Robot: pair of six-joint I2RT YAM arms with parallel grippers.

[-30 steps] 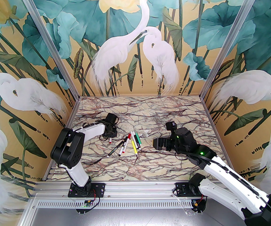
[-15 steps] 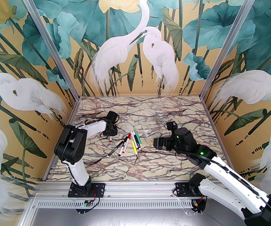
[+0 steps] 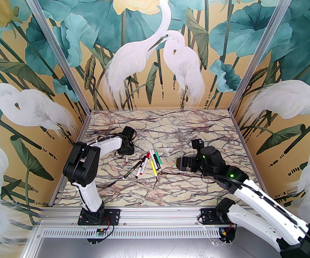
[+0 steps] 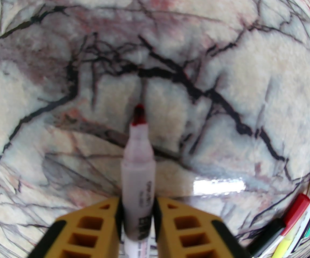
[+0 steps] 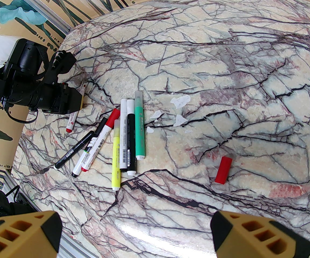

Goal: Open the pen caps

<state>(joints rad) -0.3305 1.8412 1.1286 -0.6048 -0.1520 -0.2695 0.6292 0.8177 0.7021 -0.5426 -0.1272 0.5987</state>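
Left pincer [image 4: 137, 207] grips uncapped pen [image 4: 138, 165] lengthwise, red tip pointing forward.

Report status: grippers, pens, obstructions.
Left gripper shut on uncapped red marker. Right gripper open, empty. Red cap loose on table; other pens piled. White scraps beside pile.

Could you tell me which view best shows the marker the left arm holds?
The left wrist view: the uncapped red-tipped marker sits close and centred, clamped between the left fingers. The top external and right wrist views show it small and mostly covered.
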